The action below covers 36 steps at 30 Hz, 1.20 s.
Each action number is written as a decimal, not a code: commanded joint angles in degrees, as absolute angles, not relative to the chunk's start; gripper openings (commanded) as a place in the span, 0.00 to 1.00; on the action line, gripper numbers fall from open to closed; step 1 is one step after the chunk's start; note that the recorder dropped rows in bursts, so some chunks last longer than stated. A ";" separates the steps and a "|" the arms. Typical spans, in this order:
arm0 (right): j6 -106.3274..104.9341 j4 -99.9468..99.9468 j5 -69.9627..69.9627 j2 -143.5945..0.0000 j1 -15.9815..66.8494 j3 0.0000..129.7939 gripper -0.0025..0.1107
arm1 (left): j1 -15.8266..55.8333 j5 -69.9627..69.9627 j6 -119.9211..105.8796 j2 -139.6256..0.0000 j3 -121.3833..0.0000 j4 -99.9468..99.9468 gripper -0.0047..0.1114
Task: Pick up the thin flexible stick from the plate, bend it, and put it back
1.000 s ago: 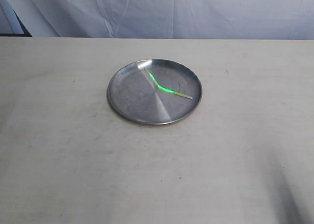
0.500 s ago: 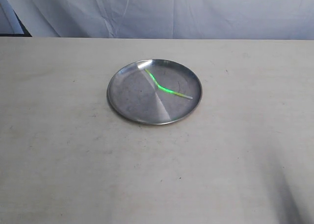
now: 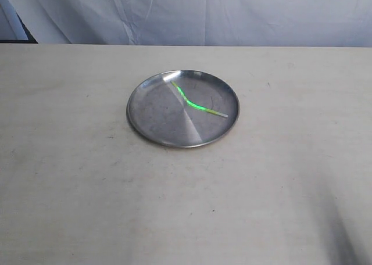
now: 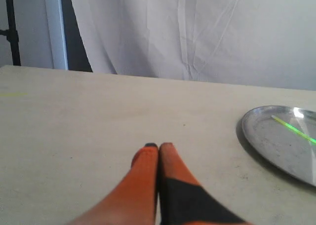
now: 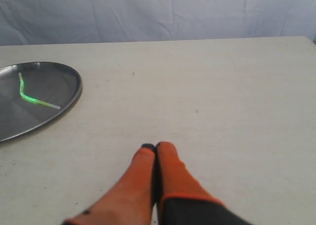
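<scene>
The round silver plate (image 3: pixel 152 120) sits on the table a little behind its middle. In it lies the thin flexible stick (image 3: pixel 192 104), glowing green and kinked near its middle, with a pale end toward the right rim. Neither gripper shows in the exterior view. In the left wrist view my left gripper (image 4: pixel 158 146) is shut with nothing in it, well clear of the plate (image 4: pixel 261 136) and stick (image 4: pixel 294 129). In the right wrist view my right gripper (image 5: pixel 155 146) is also shut and empty, far from the plate (image 5: pixel 64 89) and the stick (image 5: pixel 29 97).
The pale tabletop (image 3: pixel 186 207) stretches around the plate. A white cloth backdrop (image 3: pixel 203 15) hangs behind the far edge. A dark stand (image 4: pixel 12 27) is beyond the table's corner in the left wrist view.
</scene>
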<state>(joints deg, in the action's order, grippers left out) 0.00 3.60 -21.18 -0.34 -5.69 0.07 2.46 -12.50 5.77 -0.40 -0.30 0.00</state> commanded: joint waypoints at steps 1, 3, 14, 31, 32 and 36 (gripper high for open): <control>0.00 3.53 -20.61 0.00 -6.02 0.00 0.03 | 2.27 -13.50 3.97 0.00 0.00 -0.87 0.04; 0.00 3.53 -20.61 0.00 -6.02 0.00 0.03 | 2.27 -13.50 3.86 0.00 0.00 -1.01 0.04; 0.00 3.53 -20.72 0.00 -6.02 0.00 0.03 | 2.27 -13.31 3.86 0.00 0.00 -2.03 0.04; 0.00 3.53 -20.72 0.00 -6.02 0.00 0.03 | 2.27 -13.31 3.86 0.00 0.00 -1.60 0.04; 0.00 3.53 -20.59 0.00 -6.02 0.00 0.03 | 2.27 -13.31 3.86 0.00 0.00 -1.60 0.04; 0.00 3.53 -20.59 0.00 -6.02 0.00 0.03 | 2.27 -13.31 3.86 0.00 0.00 -1.60 0.04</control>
